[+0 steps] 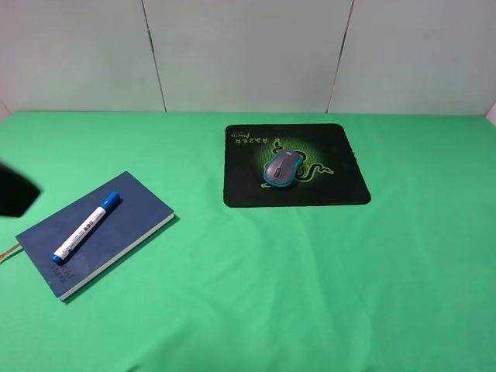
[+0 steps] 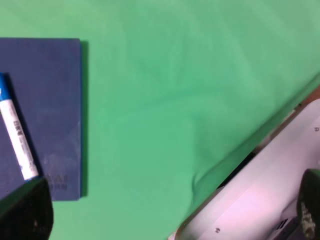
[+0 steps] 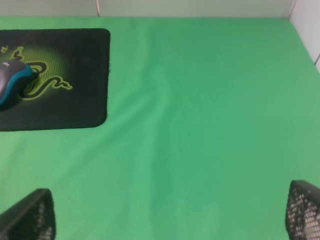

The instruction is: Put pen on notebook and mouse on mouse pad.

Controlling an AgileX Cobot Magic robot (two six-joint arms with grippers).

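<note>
The white pen with its blue cap lies diagonally on the dark blue notebook at the front left. The grey and teal mouse sits on the black mouse pad, over the green emblem. In the left wrist view my left gripper is open and empty, with the notebook and pen off to one side. In the right wrist view my right gripper is also open and empty above bare cloth, well away from the mouse pad and mouse.
A green cloth covers the table, with white wall panels behind it. A dark part of my left arm shows at the left edge of the exterior view. The left wrist view catches a white frame past the cloth's edge.
</note>
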